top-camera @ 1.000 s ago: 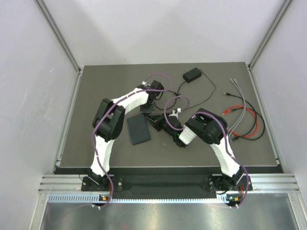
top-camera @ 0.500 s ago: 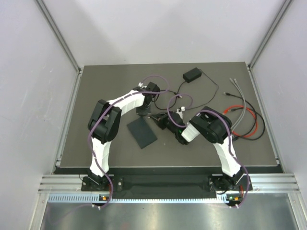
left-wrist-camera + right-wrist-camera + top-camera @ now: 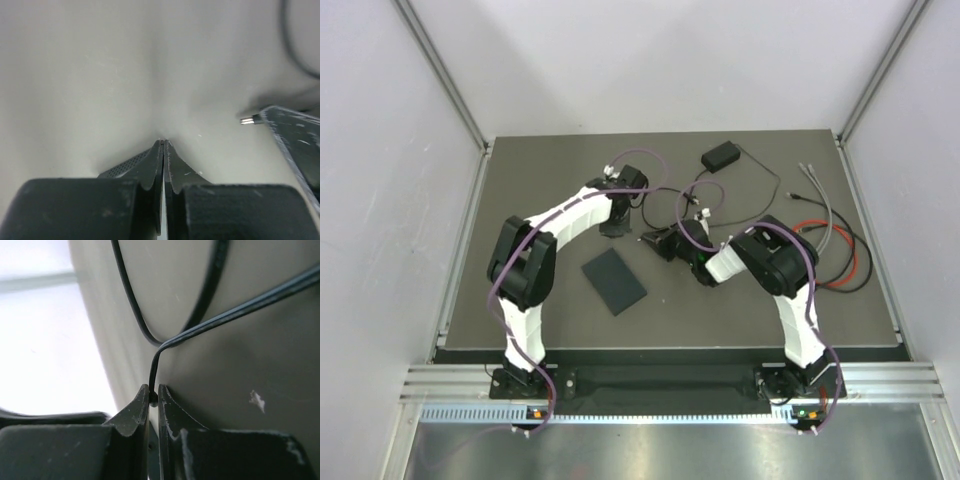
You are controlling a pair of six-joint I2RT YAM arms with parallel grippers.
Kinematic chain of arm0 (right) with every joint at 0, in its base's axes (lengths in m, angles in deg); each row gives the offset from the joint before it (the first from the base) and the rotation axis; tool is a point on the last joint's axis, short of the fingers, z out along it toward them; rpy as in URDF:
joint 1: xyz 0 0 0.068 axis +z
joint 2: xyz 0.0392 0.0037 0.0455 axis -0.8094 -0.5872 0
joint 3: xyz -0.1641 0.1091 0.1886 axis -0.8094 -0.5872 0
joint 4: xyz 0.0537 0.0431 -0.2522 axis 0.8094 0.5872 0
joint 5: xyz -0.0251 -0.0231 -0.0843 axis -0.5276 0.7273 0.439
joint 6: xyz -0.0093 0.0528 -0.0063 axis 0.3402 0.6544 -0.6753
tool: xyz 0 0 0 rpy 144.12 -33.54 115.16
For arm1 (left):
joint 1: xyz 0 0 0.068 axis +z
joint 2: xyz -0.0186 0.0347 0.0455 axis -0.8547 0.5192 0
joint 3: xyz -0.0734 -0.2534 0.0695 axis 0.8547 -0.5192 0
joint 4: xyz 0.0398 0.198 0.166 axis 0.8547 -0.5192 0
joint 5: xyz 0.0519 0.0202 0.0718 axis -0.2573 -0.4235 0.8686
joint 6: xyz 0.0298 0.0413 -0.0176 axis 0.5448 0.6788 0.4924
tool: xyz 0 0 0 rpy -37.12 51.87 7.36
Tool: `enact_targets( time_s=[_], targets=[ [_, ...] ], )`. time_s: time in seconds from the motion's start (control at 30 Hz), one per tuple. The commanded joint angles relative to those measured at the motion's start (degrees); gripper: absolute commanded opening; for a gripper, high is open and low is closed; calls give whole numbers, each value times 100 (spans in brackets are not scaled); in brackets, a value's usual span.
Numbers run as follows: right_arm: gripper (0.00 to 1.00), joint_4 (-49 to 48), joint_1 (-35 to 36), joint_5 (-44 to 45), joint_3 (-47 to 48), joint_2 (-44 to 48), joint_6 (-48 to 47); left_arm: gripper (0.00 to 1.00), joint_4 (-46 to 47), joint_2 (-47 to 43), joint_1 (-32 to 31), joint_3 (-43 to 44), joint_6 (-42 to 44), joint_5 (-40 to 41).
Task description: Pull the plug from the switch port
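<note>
So, switch: the switch (image 3: 613, 281) lies flat on the table (image 3: 540, 180), near the middle, with nothing touching it.
Plug: a small shiny tip (image 3: 246, 120) pokes out beside the right gripper's finger. I think that is the plug, and it is well apart from the switch (so it looks pulled out already).
Right gripper: the right gripper (image 3: 153, 390) pinches a thin black cord (image 3: 165, 347) tight between its fingers, just far and right of the switch.
Left gripper: the left gripper (image 3: 163, 143) is squeezed closed with nothing in it, low over the table, just left of the right gripper.
How to do it well: hold the cord tight, move the plug slowly away from the switch, and don't tug hard, or the cord could slip out or drag things.
Power brick: the power brick (image 3: 720, 156) sits at the far side, and its cord bends around near the right gripper.
In the way: purple wires (image 3: 700, 190) from the arms loop over the spot (they could snag), and the two grippers are close enough to bump.
Other things: a red cable (image 3: 830, 228) and grey cables (image 3: 825, 205) lie at the right, well apart.
</note>
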Motion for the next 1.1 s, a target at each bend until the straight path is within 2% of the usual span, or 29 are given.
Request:
enact_targets(
  time_s=[0.0,0.2,0.27,0.37,0.5,0.57,0.67,0.8,0.93,0.97,1.07],
  targets=[
    [0,907,-231,-538,62,503,-1204,5,-27,-857,-7,335,48,-76],
    [1,2778,-661,-1699,993,1109,-3128,28,533,-2219,-7,-543,-66,-357],
    [3,3655,-863,-2058,1468,1215,-3813,28,702,-2633,-7,-963,-145,-655],
    [6,4482,-1127,-2734,2197,1128,-4666,29,966,-2994,-7,-1342,-286,-1181],
    [7,5222,-1251,-4000,3348,663,-5031,28,1177,-3461,-7,-1800,-558,-1307],
    [7,5076,-1181,-4859,3789,442,-4647,28,1186,-3819,-7,-2019,-629,-1106],
    [7,4137,-970,-5320,3974,556,-3857,29,1204,-4364,-7,-2283,-752,-772],
    [5,2986,-628,-5611,4316,714,-2643,31,1282,-5130,2,-2635,-920,-78],
    [4,1486,-197,-5726,4922,697,-1386,32,1485,-5597,-7,-2952,-919,64],
    [3,1002,-118,-5734,5010,645,-644,32,1398,-5658,-7,-2953,-945,108],
    [2,-176,146,-5656,5529,442,536,31,1406,-5790,2,-3058,-1051,143]
  ],
)
